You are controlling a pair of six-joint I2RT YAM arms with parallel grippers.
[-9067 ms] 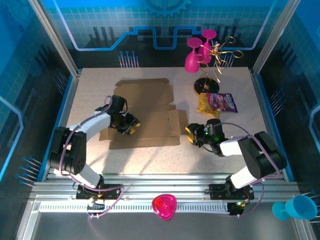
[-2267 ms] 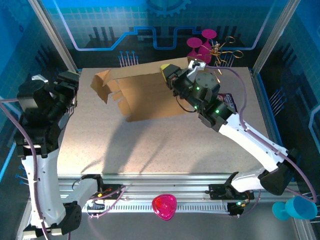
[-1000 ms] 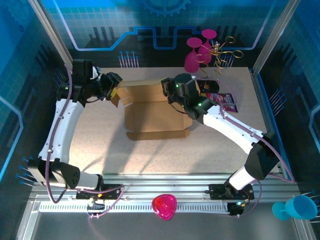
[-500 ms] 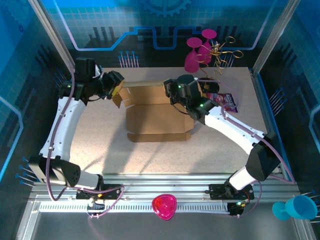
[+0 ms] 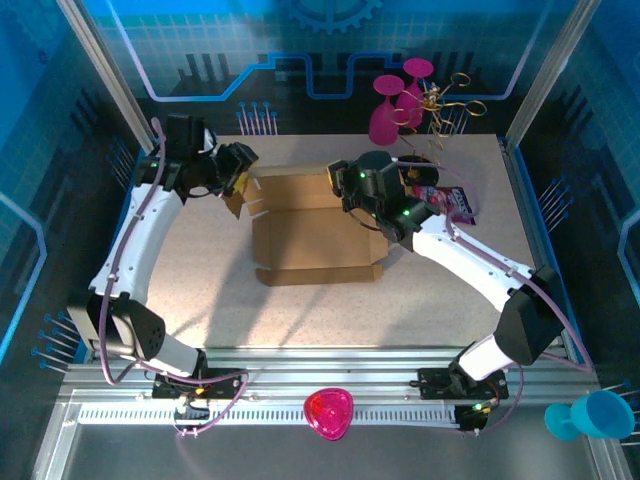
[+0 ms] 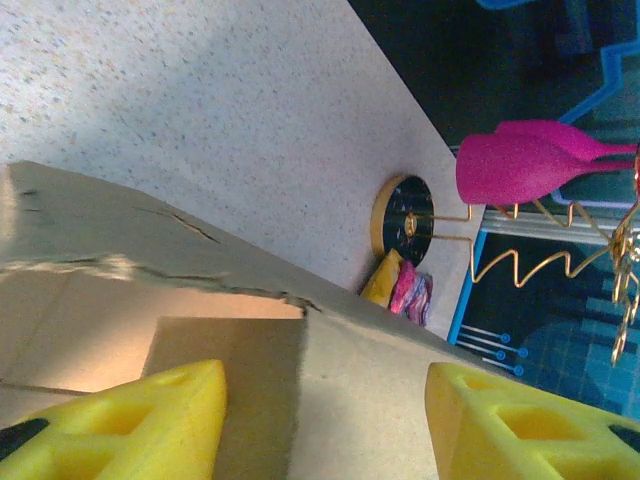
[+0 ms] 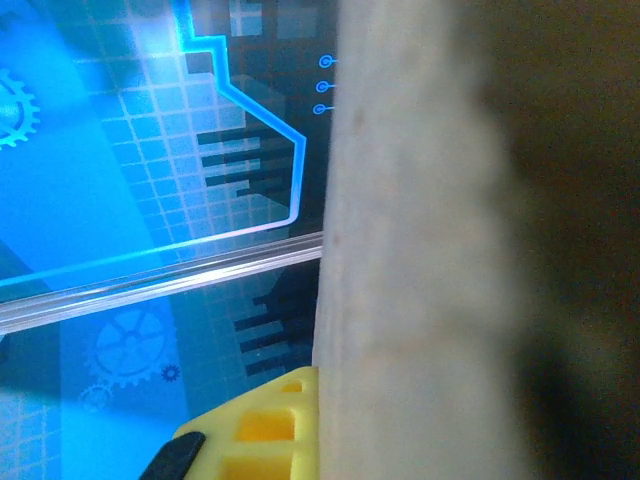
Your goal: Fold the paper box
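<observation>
**Box stayed up above the tabletop**

Your paper box (image 5: 315,235), airborne two seconds earlier, was still held above the tabletop (image 5: 200,290), its rear wall raised. Your right fingers (image 7: 255,430) were clenched on its right rear wall. Your left fingers (image 6: 130,420) stood released, astride the left rear flap.

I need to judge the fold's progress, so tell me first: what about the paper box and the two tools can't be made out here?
Right wrist view: the paper box is a blur against the lens, so its creases are unreadable.
Top view: the right tool shows only a sliver of its fingertips.
Left wrist view: the left tool has its fingers cut off by the bottom edge.
</observation>
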